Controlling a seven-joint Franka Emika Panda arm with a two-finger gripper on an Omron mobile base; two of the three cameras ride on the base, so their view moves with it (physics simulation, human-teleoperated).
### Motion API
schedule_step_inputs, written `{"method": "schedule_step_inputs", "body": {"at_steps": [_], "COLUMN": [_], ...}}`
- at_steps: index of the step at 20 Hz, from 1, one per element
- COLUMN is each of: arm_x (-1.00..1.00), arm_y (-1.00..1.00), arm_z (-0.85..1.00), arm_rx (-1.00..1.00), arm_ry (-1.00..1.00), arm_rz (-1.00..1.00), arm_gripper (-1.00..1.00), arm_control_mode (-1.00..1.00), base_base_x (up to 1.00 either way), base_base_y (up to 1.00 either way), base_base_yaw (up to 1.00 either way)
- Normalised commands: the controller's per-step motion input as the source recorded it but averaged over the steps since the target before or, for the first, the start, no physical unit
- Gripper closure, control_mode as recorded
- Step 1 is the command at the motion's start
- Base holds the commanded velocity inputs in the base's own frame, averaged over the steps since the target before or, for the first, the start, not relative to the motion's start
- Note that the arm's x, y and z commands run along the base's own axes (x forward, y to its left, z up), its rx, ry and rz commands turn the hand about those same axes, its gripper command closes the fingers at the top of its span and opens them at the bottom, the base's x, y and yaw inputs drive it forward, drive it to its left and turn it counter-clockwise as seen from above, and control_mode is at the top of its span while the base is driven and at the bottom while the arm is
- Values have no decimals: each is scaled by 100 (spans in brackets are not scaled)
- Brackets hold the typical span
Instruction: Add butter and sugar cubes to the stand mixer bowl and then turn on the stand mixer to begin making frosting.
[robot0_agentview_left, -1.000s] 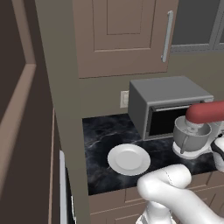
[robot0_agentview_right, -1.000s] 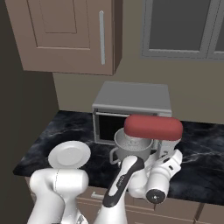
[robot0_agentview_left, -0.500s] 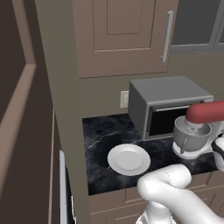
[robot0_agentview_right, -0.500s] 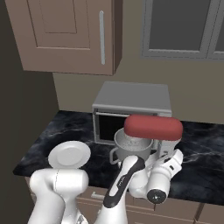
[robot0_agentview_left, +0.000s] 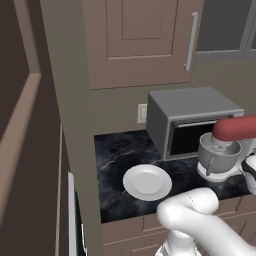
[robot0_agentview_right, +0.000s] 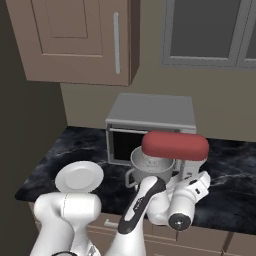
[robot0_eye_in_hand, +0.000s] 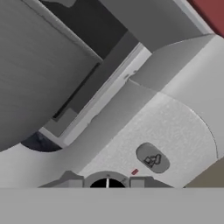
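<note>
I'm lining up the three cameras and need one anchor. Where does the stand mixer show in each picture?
Left base view: the stand mixer sits at the right edge, red head above the stand mixer bowl.
Right base view: centre, its red head in front of the microwave.
Hand view: seen close up, its white base across the middle and lower right, red head at the top right corner.
Shared landmark: the microwave behind the mixer.

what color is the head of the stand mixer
Red, a rounded red head on a white base; it shows best in the right base view.
</note>
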Motion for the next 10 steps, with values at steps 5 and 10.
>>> {"method": "schedule_step_inputs", "body": {"at_steps": [5, 10], "arm_x": [0, -1], "arm_y": [-3, -6], "arm_z": [-8, -11], "arm_rx": [34, 30], "arm_ry": [-1, -4], "arm_rz": [-7, -9], "arm_gripper": [100, 100], "arm_control_mode": [-100, -100], "base_base_x": [0, 0], "base_base_y": [0, 0], "base_base_yaw": [0, 0]}}
